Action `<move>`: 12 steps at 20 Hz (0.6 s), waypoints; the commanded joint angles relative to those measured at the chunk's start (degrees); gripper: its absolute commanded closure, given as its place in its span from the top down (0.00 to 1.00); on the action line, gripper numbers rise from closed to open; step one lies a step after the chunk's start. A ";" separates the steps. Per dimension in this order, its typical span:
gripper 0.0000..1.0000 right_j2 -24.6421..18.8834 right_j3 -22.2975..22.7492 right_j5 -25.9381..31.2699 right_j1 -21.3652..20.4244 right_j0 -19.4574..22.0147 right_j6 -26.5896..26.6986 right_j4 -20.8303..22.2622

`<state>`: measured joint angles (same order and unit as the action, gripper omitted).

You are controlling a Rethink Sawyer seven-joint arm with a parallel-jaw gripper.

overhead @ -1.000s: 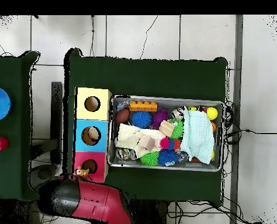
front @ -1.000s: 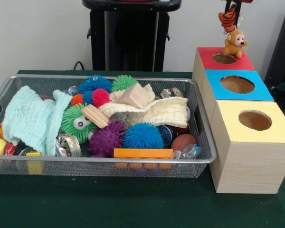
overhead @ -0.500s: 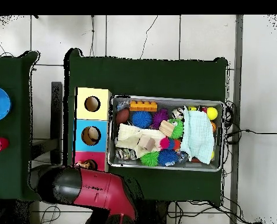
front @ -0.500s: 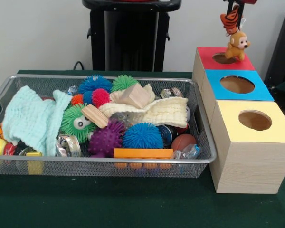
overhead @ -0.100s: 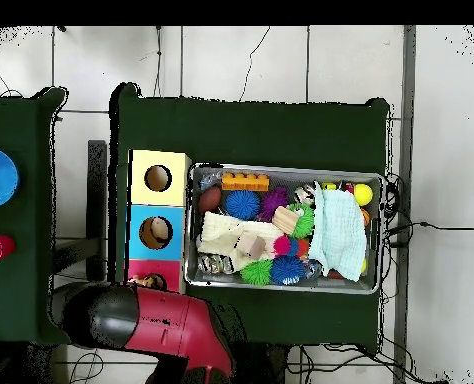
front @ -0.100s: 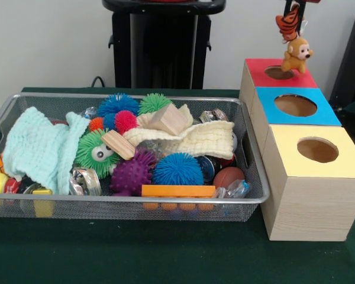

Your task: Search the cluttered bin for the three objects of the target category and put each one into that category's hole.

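At the top right of the front view, the gripper (front @ -0.100s: 293, 5) barely enters the picture, and 2 soft toys hang from it: an orange striped tiger (front @ -0.100s: 287, 25) and, below it, a small brown monkey (front @ -0.100s: 297, 55). The gripper is closed on the tiger; the monkey dangles just above the right rim of the round hole in the red-topped box (front @ -0.100s: 257, 71). Nearer in the same row stand the blue-topped box (front @ -0.100s: 325, 113) and the yellow-topped box (front @ -0.100s: 284, 142), the 3 touching side to side. Left of them, the wire bin (front @ -0.100s: 124, 201) holds spiky balls, wooden blocks, a cream cloth (front @ -0.100s: 195, 139), a mint cloth (front @ -0.100s: 38, 151) and an orange brick (front @ -0.100s: 177, 190). In the overhead view the red arm (overhead @ -0.100s: 156, 322) covers most of the red-topped box.
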<state>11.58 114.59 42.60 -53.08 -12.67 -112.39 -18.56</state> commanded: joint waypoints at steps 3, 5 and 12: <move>0.00 0.05 1.60 3.63 -2.70 4.53 -3.47 3.98; 0.00 -0.77 3.80 0.99 -2.85 5.94 -2.00 3.60; 0.00 -3.37 7.53 -5.95 -1.28 9.96 0.91 4.37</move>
<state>11.67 116.90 42.57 -55.57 -6.21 -112.39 -17.81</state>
